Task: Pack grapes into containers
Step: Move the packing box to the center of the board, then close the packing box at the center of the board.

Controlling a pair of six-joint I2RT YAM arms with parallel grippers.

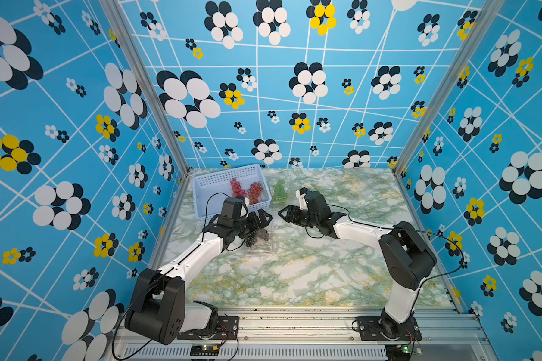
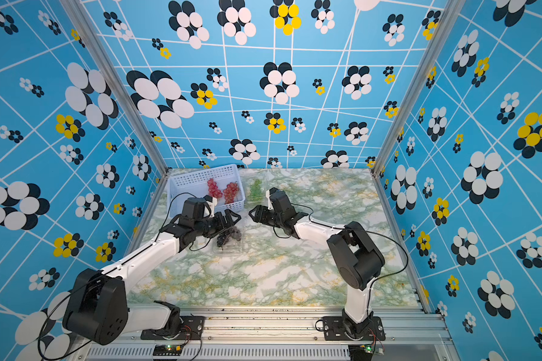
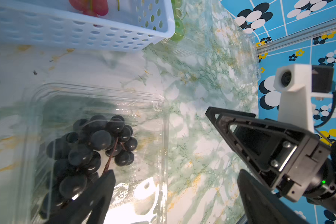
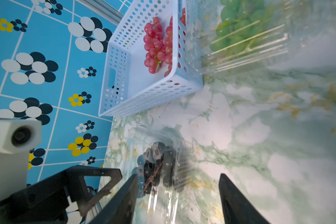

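A: So, where are the dark grapes?
B: They lie inside a clear container on the counter, directly under the left claw. The tip of one jaw hangs over the stem end of the bunch; if it touches, I cannot tell.
A: Does that claw hold anything?
B: No. Its jaws stand wide apart, and nothing is gripped between them.
A: And the right claw?
B: It points toward the left claw from the opposite side of the same container. The tips of both claws are near each other but apart. Its jaws are apart as well, and they hold nothing.
A: Where is the other fruit?
B: The green grapes lie in a second clear container beyond the right claw, just beside the pale blue basket. Perhaps its lid is down, but the plastic is blurred in the right wrist view. The red grapes, two bunches, lie in the basket, beyond the left claw.
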